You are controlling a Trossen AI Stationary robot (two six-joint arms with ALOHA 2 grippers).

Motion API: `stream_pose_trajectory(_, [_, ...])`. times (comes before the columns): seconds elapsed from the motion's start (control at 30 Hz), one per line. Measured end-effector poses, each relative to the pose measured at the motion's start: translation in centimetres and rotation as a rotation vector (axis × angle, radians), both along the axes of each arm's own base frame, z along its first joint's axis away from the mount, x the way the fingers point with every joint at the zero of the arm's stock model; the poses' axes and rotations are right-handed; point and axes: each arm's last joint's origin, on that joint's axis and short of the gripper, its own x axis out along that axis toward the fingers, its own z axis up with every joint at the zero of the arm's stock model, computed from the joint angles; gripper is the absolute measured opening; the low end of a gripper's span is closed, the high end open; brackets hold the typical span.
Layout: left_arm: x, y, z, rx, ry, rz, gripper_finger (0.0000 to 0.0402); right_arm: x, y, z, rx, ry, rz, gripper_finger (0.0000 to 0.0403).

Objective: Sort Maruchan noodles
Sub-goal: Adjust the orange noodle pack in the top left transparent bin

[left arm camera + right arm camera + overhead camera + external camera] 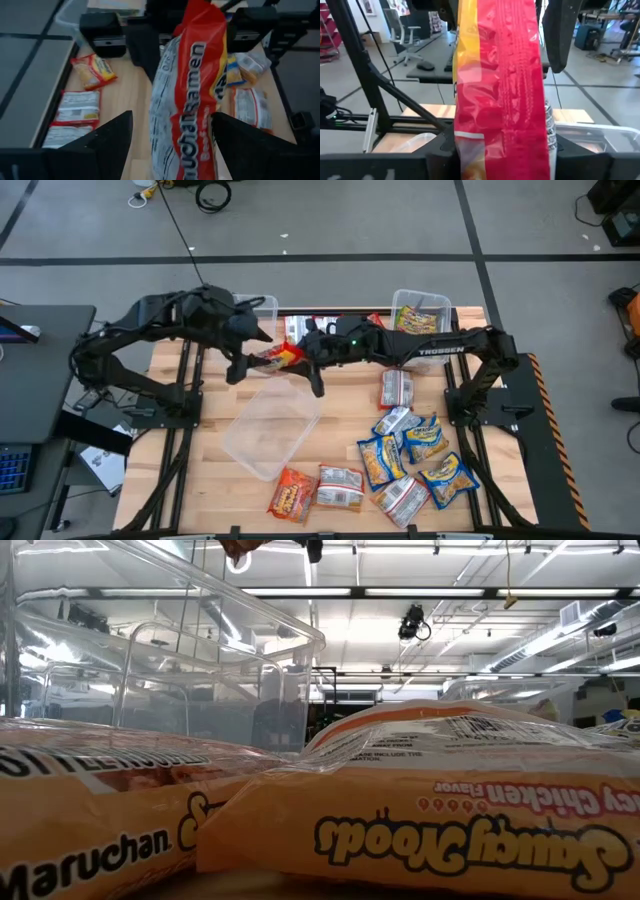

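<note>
A: From above, what do the arms have?
B: Both meet over the middle of the table [200, 395]. A red packet [278, 357] hangs between the left gripper [262, 356] and the right gripper [300, 360], just above a clear bin [268, 430] lying tilted on the wood. More noodle packets [415, 455] lie scattered at the near right, two more [318, 488] sit below the bin, and another clear bin [420, 313] at the far edge holds a packet.

A: And the low view?
B: Two orange packets [420, 830] fill the foreground, with the clear bin's wall [200, 660] behind them. The grippers are barely in view at the top.

A: The left wrist?
B: Its fingers [107, 137] stand wide apart, either side of the red packet [192, 100], with a gap on the left side only. Other packets [80, 107] lie on the table beyond.

A: So who holds it?
B: In the right wrist view the red packet [505, 90] rises straight from between that gripper's own fingers [440, 150], which pinch its lower end at a narrow opening.
</note>
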Motion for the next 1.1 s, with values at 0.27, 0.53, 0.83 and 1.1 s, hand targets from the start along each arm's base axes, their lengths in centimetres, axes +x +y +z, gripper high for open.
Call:
stream_pose_trajectory(0.27, [2.6,-0.3,-3.0,0.057,0.226,-0.036,0.0249,0.1,-0.3,-0.1,0.004,-0.007,-0.029,0.0148])
stream_pose_trajectory(0.53, [2.1,1.0,-3.4,0.089,0.287,-0.005,0.0130,-0.1,-0.4,0.0,-0.006,0.012,-0.101,0.0193])
stream_pose_trajectory(0.83, [-1.6,6.2,-4.0,0.231,0.544,0.171,0.0130,-2.9,-0.3,1.3,-0.087,0.140,-0.181,0.0284])
stream_pose_trajectory(1.1, [-2.8,11.7,-10.2,0.219,0.747,0.213,0.0130,-4.7,2.2,1.9,-0.048,0.223,-0.166,0.0297])
